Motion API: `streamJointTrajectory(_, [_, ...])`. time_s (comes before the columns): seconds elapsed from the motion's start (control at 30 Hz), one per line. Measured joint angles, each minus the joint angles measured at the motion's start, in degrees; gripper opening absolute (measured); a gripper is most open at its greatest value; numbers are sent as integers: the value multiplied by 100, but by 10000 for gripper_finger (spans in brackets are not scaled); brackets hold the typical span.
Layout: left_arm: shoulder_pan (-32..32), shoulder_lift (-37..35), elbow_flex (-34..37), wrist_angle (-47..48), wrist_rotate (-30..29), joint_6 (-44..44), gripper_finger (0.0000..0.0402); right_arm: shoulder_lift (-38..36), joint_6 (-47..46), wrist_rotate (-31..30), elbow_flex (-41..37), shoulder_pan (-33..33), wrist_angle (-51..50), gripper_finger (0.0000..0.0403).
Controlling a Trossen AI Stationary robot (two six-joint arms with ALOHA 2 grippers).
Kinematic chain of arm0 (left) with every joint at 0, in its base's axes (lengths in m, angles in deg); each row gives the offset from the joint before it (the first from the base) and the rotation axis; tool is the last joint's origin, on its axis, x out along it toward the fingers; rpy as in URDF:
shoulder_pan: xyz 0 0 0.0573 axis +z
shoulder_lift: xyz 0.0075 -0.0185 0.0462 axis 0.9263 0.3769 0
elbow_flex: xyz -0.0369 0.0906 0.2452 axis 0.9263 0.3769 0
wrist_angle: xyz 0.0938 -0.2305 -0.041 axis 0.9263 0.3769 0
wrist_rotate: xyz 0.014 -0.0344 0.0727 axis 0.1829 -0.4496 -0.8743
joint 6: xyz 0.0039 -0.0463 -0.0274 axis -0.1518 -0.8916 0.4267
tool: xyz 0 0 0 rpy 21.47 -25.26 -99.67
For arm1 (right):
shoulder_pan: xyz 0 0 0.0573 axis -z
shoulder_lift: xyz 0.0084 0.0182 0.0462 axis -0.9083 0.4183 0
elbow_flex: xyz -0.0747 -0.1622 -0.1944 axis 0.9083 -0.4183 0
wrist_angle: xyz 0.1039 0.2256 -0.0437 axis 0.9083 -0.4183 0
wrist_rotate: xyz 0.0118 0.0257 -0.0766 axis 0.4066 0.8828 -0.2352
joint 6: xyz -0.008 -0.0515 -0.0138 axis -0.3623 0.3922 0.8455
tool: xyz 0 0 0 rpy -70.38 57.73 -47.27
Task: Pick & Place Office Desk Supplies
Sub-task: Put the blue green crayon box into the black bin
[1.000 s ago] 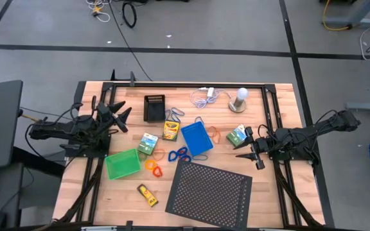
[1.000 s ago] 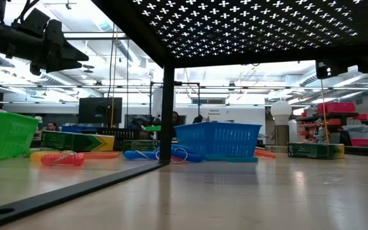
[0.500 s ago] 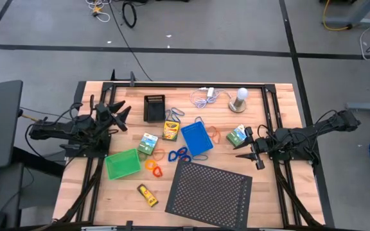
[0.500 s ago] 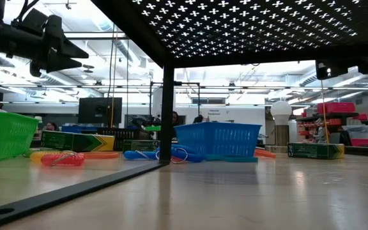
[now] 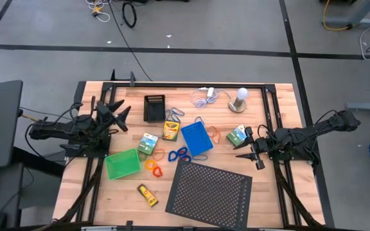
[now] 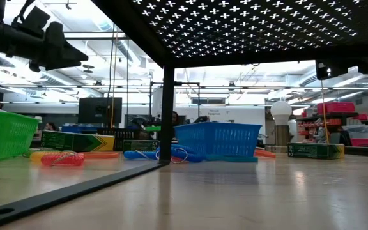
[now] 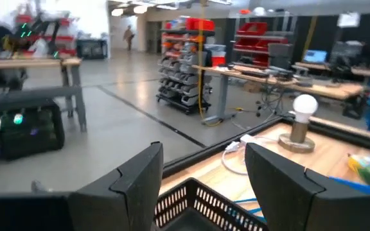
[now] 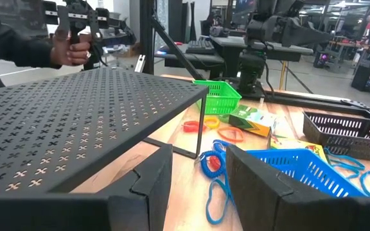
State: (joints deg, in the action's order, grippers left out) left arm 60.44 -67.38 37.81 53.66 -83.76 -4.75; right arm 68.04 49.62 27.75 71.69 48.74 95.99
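The high view shows my left gripper (image 5: 117, 113) open above the table's left side, fingers pointing at the black tray (image 5: 154, 107). My right gripper (image 5: 252, 151) is open at the right side, beside a green-white box (image 5: 237, 135). Between them lie the crayon box (image 5: 171, 129), the blue tray (image 5: 196, 139), a second green-white box (image 5: 148, 143), blue loops (image 5: 180, 154), orange loops (image 5: 153, 167) and the green tray (image 5: 122, 163). The yellow tube (image 5: 148, 195) lies near the front edge. The left wrist view has the black tray (image 7: 204, 205) just ahead of the spread fingers.
A large black perforated sheet (image 5: 209, 186) stands on legs over the near middle of the table. A white coiled cable (image 5: 204, 97) and a white bulb on a round base (image 5: 239, 99) sit at the far edge. A person's hand (image 8: 69, 48) shows beyond the table.
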Motion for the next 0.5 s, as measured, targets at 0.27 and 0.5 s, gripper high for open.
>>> streamJointTrajectory(0.27, [0, 0, 0, -17, 968, -42, 227, 0, 0, 0, 0, 0, 0, 156])
streamJointTrajectory(0.5, [0, 0, 0, -128, 1822, -823, 227, 0, 0, 0, 0, 1, 0, 156])
